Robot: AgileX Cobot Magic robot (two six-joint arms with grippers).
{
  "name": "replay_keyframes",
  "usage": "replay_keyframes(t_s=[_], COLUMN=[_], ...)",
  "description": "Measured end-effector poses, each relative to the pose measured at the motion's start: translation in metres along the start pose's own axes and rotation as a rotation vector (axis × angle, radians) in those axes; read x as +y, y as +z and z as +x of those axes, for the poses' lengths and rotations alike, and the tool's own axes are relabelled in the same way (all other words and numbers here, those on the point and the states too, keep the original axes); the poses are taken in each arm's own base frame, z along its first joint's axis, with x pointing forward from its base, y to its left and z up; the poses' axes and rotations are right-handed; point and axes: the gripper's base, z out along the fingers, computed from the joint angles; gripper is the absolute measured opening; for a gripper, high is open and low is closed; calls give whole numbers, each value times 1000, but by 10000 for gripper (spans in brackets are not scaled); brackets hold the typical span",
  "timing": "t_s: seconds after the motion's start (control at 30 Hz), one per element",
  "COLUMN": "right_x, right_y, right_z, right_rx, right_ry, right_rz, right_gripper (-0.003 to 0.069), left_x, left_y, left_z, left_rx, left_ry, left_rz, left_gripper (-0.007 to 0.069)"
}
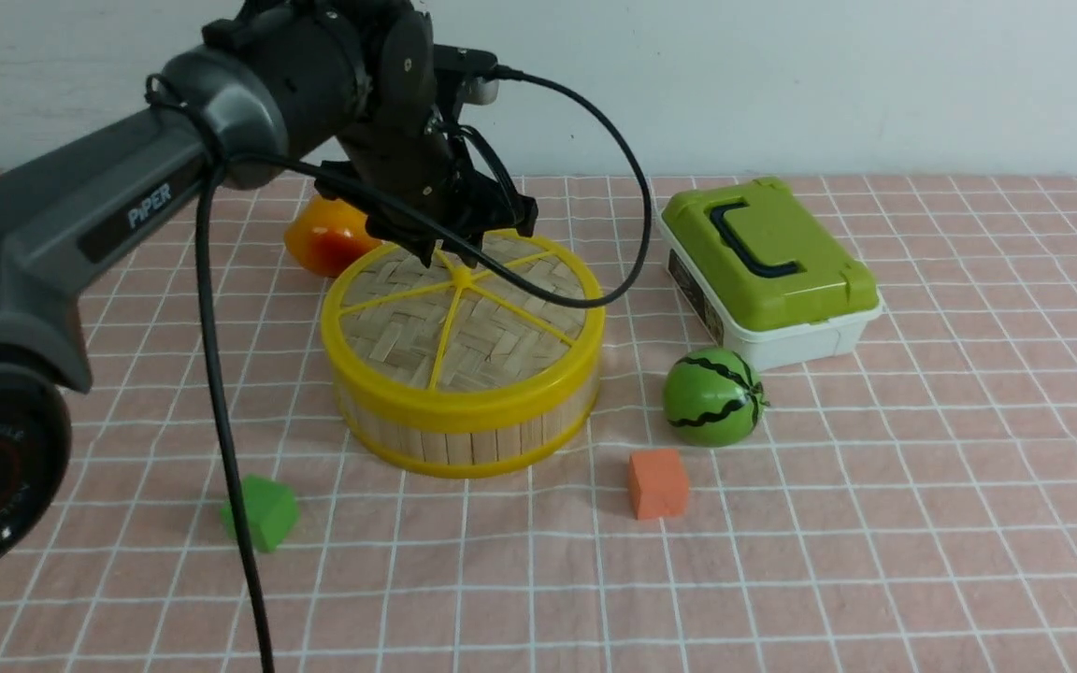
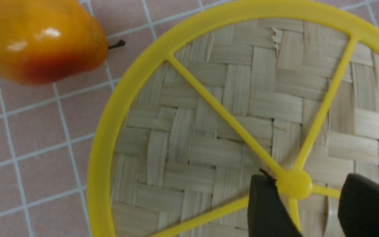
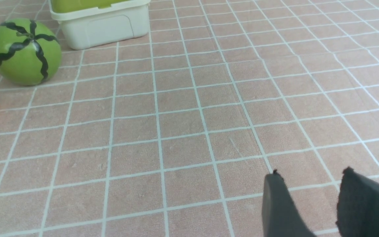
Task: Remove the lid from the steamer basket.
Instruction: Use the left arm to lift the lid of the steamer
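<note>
- The lid [image 1: 492, 327] sits flat and closed on top of the steamer basket [image 1: 464, 435], which stands on the pink checked cloth [image 1: 875, 523] left of the table's middle.
- The left gripper [image 1: 468, 252] hangs over the lid's far half, with its fingertips a little above the yellow hub where the five spokes meet.
- In the left wrist view the left gripper [image 2: 308, 197] has its jaws parted above that hub. One dark finger shows just beside the hub and the other is well clear of it, so nothing is pinched.
- That close view also shows the lid [image 2: 209, 138] as pale woven strips under the spokes. The front view shows the fingertips just above the hub, near the cable.
- A yellow-orange pear [image 1: 328, 238] lies just behind the basket, and the left wrist view shows the pear [image 2: 41, 39] apart from the lid's rim.
- Only the front view takes in the green block [image 1: 263, 511], near the basket's front left.
- A toy watermelon [image 1: 713, 396], an orange block [image 1: 657, 483] and a white box with a green lid [image 1: 768, 266] lie to the basket's right.
- The right gripper [image 3: 308, 200] shows only in its own wrist view. It is low over bare cloth with its jaws apart and empty, well away from the watermelon [image 3: 24, 51].
</note>
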Motion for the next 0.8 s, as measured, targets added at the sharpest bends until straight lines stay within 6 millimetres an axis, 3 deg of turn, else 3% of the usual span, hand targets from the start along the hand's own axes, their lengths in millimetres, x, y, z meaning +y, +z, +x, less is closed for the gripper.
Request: replay_keyframes(t_s=[0.8], right_x=[0], right_y=[0], right_z=[0], right_rx=[0], right_ry=[0], right_rz=[0], right_gripper=[241], left_x=[-4], left_y=[24], left_z=[6], left_rx=[23], left_ry=[-6], left_rz=[28], left_gripper=[304])
